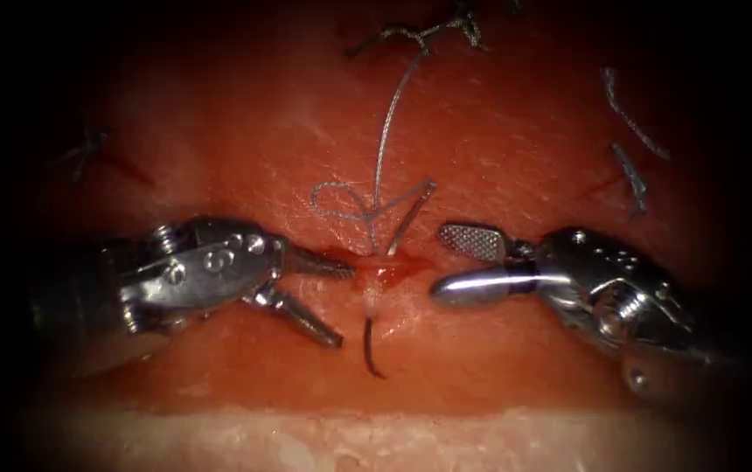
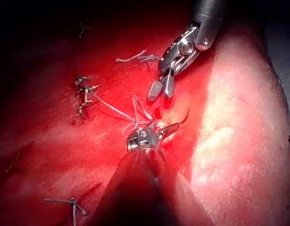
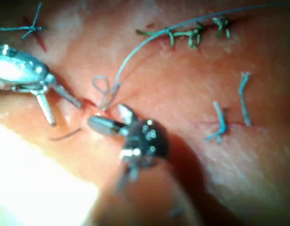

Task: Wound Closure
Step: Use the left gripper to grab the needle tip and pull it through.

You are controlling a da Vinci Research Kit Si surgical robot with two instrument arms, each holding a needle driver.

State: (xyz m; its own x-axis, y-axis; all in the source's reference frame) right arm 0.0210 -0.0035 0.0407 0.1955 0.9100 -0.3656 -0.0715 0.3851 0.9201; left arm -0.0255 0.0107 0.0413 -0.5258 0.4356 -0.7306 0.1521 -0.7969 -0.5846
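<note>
- The left tool (image 1: 328,297) comes in from the left of the endoscope view with its jaws spread wide; the upper jaw's tip lies at the left end of the cut (image 1: 385,267) and the lower jaw points down and right over the tissue (image 1: 498,157), with nothing between them
- The right tool (image 1: 450,262) reaches in from the right, its jaws also parted: the ridged inner face of the upper jaw shows, the smooth lower jaw points at the right end of the cut, and it holds nothing
- The needle (image 1: 372,350) sits in the tissue at the cut between the two tools; a dark curved length of it sticks out below the cut and bends down to a free end, and no jaw touches it
- The thread (image 1: 385,131) rises from the cut, forms a small loose loop (image 1: 337,201) just above it, then runs up to a dark knotted stitch (image 1: 420,35) at the top of the tissue
- Red fluid (image 1: 393,273) pools in the cut
- Cut ends of thread (image 1: 630,166) lie well apart on the right side of the tissue, and another tuft (image 1: 87,149) lies on the left
- In the left wrist view the left tool (image 2: 159,132) sits spread at the cut, with the right tool (image 2: 161,89) just beyond it
- In the right wrist view the right tool (image 3: 105,117) is parted beside the thread loop (image 3: 101,87), facing the left tool (image 3: 60,106)
</note>
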